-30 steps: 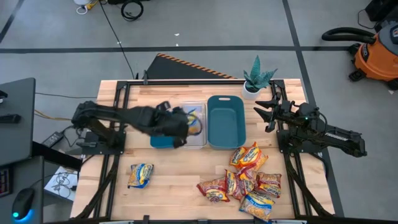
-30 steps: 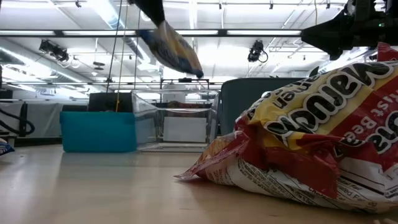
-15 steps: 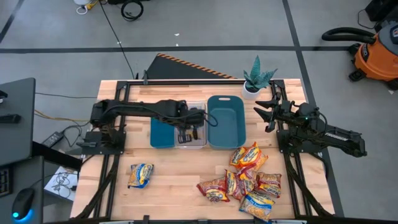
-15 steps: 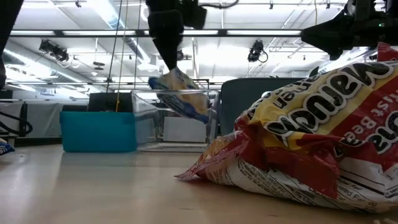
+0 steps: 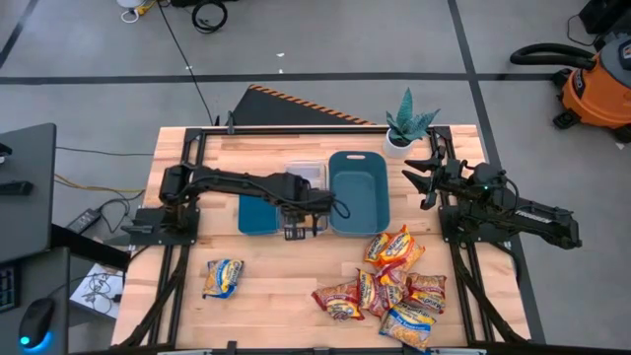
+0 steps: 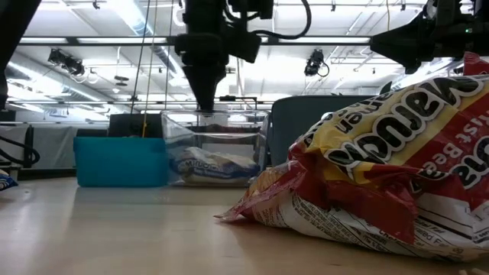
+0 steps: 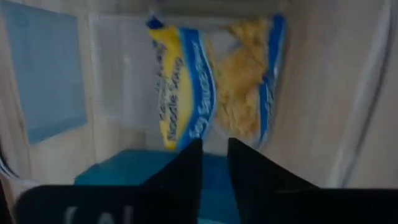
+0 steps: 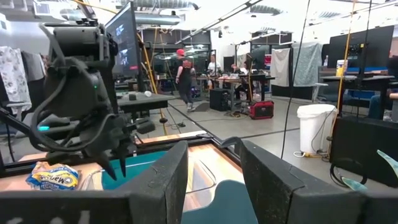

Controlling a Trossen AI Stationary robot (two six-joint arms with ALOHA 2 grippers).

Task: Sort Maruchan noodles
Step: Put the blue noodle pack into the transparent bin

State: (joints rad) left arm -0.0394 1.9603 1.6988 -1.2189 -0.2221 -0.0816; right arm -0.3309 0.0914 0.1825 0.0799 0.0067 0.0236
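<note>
A pale wooden worktop fills the middle of the high view, grey floor around it. At its centre stand three bins side by side: a small teal bin, a clear bin and a larger dark teal bin. The left tool hangs over the clear bin, its fingers a narrow gap apart and holding nothing. Below it in the clear bin lies one blue-and-yellow Maruchan noodles packet. One more blue packet lies alone at lower left of the worktop; a heap of red and orange packets sits at lower right. The right tool waits at right, beside a potted plant, fingers partly open and empty.
</note>
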